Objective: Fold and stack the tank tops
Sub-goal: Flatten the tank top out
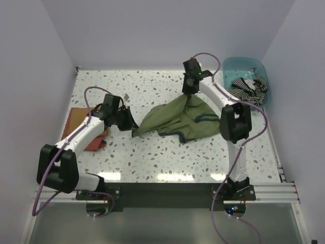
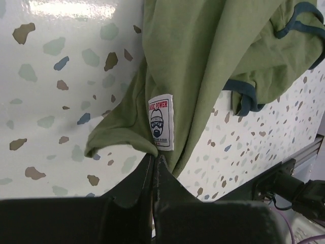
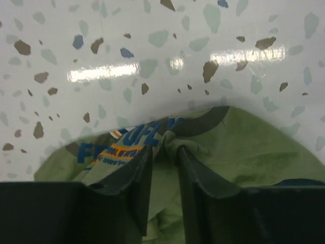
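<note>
Nearest the arm bases, the speckled terrazzo table [image 1: 152, 157] lies bare and glossy. On its left side a flat orange-red cloth [image 1: 77, 119] lies partly under the left arm.

Just past it, the left gripper [image 1: 128, 118] [image 2: 155, 160] sits low at the left tip of the olive-green tank top [image 1: 183, 119]. Its fingers are pressed almost together and pinch a folded edge of the fabric. In the left wrist view, the olive-green tank top [image 2: 203, 61] runs away from the pinch in long folds. A white sewn label [image 2: 161, 122] with a bearded face sits just above the fingertips. Loops of navy trim [image 2: 244, 91] show along the near edge and right part of the garment.

The garment lies crumpled across the middle of the table, between the two grippers. Its fabric gathers to a peak at the right gripper [image 1: 189, 90], on the far side. In the right wrist view, the right gripper [image 3: 165, 152] has a narrow gap between its fingers, with a bunch of the olive-green tank top [image 3: 244, 147] clamped in it. A blue and orange print [image 3: 117, 147] shows beside the left finger.

At the far right corner stands a teal plastic tub [image 1: 246, 59]. The striped tank top [image 1: 249, 86] is heaped inside it, well apart from the green one.
</note>
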`<state>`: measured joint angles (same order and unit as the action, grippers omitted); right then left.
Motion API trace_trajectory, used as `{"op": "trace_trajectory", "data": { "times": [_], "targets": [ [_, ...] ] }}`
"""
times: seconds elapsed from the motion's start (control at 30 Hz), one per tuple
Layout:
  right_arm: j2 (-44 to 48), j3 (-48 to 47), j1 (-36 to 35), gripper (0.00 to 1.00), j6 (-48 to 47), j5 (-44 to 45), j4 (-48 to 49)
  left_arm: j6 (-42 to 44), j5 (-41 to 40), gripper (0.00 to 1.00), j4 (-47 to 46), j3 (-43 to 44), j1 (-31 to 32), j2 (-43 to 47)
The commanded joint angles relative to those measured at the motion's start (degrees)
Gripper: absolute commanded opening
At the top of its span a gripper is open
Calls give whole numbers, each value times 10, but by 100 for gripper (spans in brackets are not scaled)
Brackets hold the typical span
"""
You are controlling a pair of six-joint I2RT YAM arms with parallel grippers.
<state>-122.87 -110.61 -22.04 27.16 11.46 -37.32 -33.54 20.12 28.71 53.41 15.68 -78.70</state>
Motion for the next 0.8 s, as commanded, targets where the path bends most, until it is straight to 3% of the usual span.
{"op": "trace_trajectory", "data": {
  "times": [0.0,0.03,0.13,0.23,0.37,0.47,0.77],
  "targets": [
    [80,-14,2,35,2,-27,-24,-16,45,0,-78,-14,-3,32],
    [100,15,2,47,8,-28,11,-19,42,0,-81,-17,-3,36],
    [193,129,-4,60,18,-37,54,-26,34,0,-82,-4,-3,43],
    [287,240,-25,67,28,-16,82,-27,5,0,-73,28,-3,39],
    [366,356,-74,66,35,-9,118,-45,-4,0,-84,47,-15,28],
    [361,413,-107,60,31,-13,138,-71,5,0,-105,74,-31,4],
    [293,421,-159,54,4,-43,182,-97,4,0,-108,256,-39,-84]
  ]
}}
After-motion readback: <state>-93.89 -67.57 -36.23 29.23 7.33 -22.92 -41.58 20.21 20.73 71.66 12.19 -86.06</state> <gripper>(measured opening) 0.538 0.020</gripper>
